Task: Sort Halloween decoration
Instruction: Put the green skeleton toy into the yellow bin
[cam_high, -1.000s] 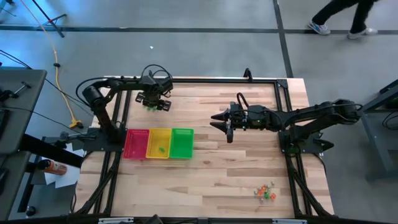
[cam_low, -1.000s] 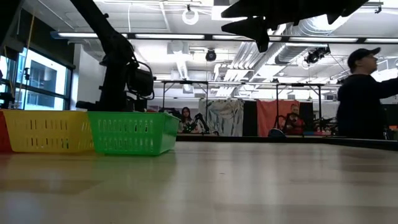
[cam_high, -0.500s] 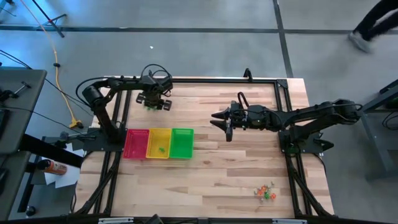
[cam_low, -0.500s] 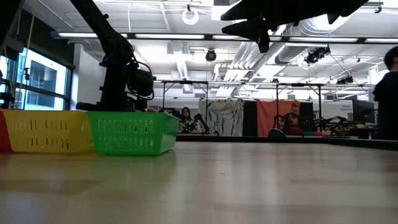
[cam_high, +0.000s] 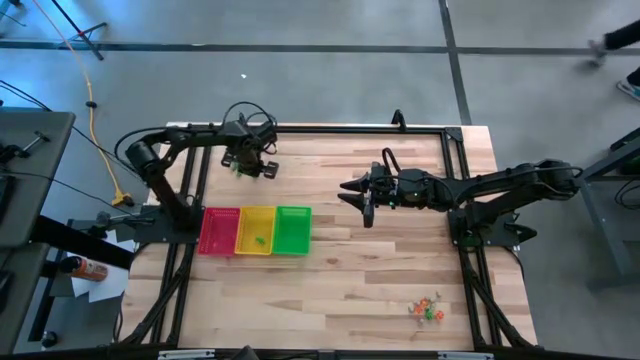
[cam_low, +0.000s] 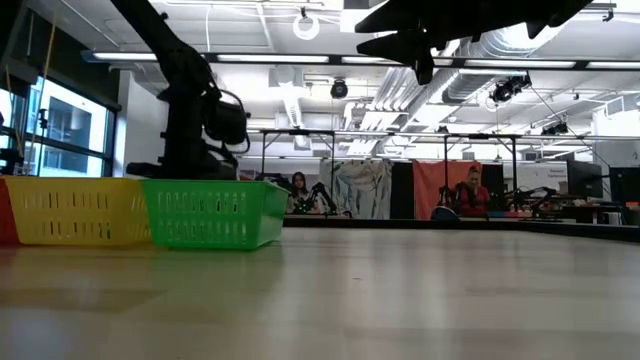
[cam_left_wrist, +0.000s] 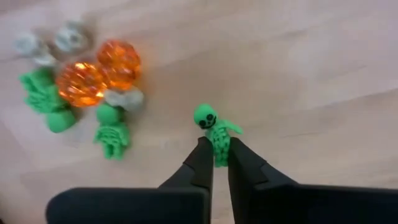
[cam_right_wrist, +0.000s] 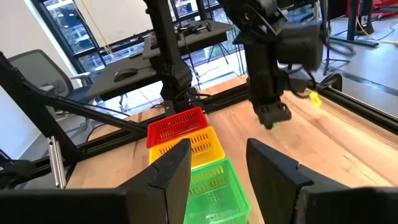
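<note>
From above, the left gripper (cam_high: 252, 163) hung over the far left part of the table (cam_high: 380, 270), beyond the yellow tray; whatever it carried was too small to make out there. A second heap of trinkets (cam_high: 427, 310) lay near the table's front right corner, well apart from the trays, only specks of colour. The right gripper (cam_high: 358, 196) waited above mid-table, its arm stretched toward the green tray (cam_high: 293, 230).

At table height, the left arm stood behind the yellow tray (cam_low: 75, 210) and green tray, which hid its fingertips. The red tray was cut off at the edge.

The left wrist camera showed the left gripper's fingers (cam_left_wrist: 200, 163) pinched shut on the legs of a green skeleton (cam_left_wrist: 214, 129), its head and torso clear of the pads. Just beside it lay a cluster of trinkets (cam_left_wrist: 81, 87): two orange pumpkins, more green skeletons, and blurred pale grey pieces.

From the right wrist camera, the right gripper's fingers (cam_right_wrist: 176, 168) stood moderately apart with nothing between them, pointing toward the three trays and the left arm beyond.
</note>
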